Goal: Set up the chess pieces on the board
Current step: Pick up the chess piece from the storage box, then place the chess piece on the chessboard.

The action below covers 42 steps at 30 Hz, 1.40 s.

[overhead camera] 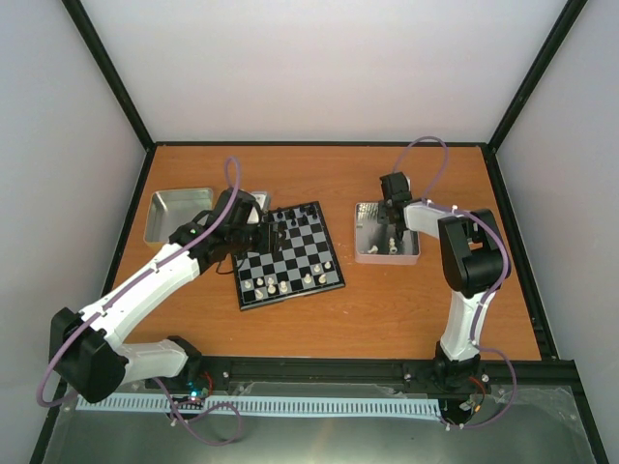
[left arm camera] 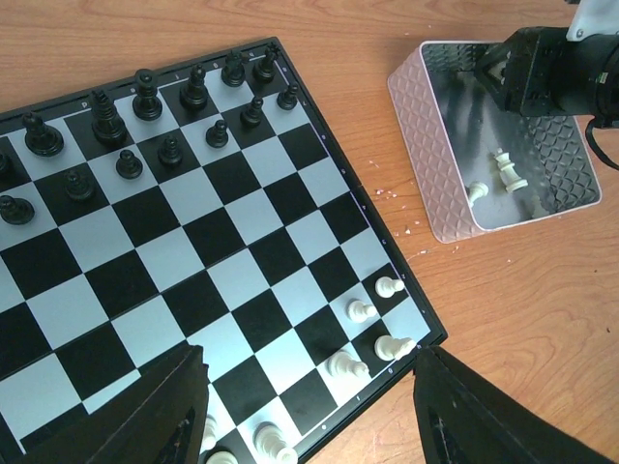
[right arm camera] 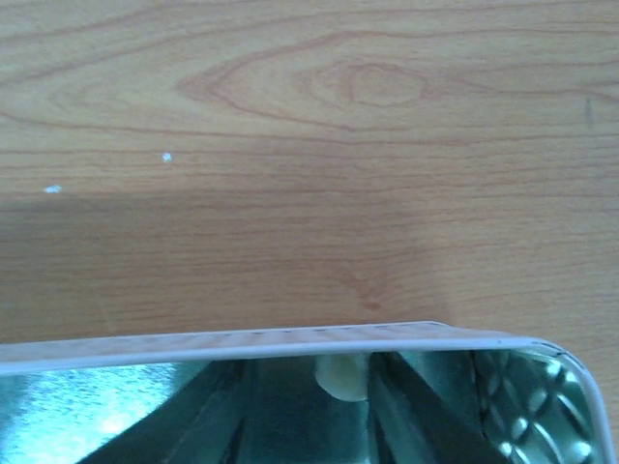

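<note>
Fingers (left arm camera: 179,406) of the left gripper (left arm camera: 309,353) stood spread and empty above the near part of the board (overhead camera: 308,242). Several cream chess pieces (left arm camera: 363,311) occupied its near rows and black pieces (left arm camera: 145,94) its far rows. Right of the board, the right gripper (overhead camera: 391,235) reached into a silver tray (overhead camera: 377,260). One cream piece (right arm camera: 343,377) sat between its fingers, though I could not tell whether they clamped it. Two cream figures (left arm camera: 508,172) showed on the tray's floor.

Wooden table (overhead camera: 387,319) — silver tray (overhead camera: 179,215) far left, second tray (overhead camera: 382,259) right; black figures (left arm camera: 147,94) upright in rows.
</note>
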Available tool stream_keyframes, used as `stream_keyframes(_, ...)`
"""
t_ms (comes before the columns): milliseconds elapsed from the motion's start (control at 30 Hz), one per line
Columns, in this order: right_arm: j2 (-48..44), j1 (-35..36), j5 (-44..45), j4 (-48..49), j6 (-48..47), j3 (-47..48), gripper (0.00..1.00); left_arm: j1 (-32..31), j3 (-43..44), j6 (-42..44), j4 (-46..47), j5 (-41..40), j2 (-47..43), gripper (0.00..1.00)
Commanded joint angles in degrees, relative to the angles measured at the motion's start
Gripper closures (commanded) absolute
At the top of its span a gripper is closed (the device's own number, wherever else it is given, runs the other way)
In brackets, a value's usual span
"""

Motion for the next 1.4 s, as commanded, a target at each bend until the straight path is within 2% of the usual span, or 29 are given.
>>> stream_keyframes(0,-1.79,-0.37,-3.16,1.06,-3.60,1.71,0.70,0.22,0.01,-0.47,1.10,0.28,0.25,0.42)
stream_keyframes(100,-0.79,-0.34,-5.18,-0.21,-4.33,2.55,0.81,0.21,-0.20,-0.57,1.23,0.36,0.16,0.42)
stream_keyframes(233,-0.74,-0.31,-5.35,0.06,-3.37,2.03,0.86,0.21,-0.41,-0.66,1.29,0.55,0.16,0.42)
stream_keyframes(467,-0.30,-0.34,-4.65,-0.54,-2.31,2.56,0.87,0.21,-0.43,-0.48,1.26,0.46,0.07,0.42)
stream_keyframes(600,-1.38,-0.19,-5.27,-1.29,-1.47,2.22,0.91,0.21,-0.43,-0.66,1.28,0.39,0.01,0.42)
stream_keyframes(900,-14.63,4.43,-8.16,-4.59,0.99,-4.36,0.91,0.26,-0.76,-2.16,2.09,-2.61,-1.27,0.42)
stream_keyframes(1100,-25.61,11.87,-9.36,-6.52,1.58,-9.40,0.88,0.99,-1.57,-4.06,2.86,-3.87,-2.15,0.42)
stream_keyframes(1300,-36.28,19.33,-14.88,-5.91,3.51,-18.03,0.87,2.26,-4.00,-6.59,4.38,-3.61,-4.11,0.41)
stream_keyframes(1367,-37.56,21.67,-15.01,-5.88,2.59,-20.20,0.87,2.64,-4.49,-8.93,3.93,-5.64,-5.35,0.40)
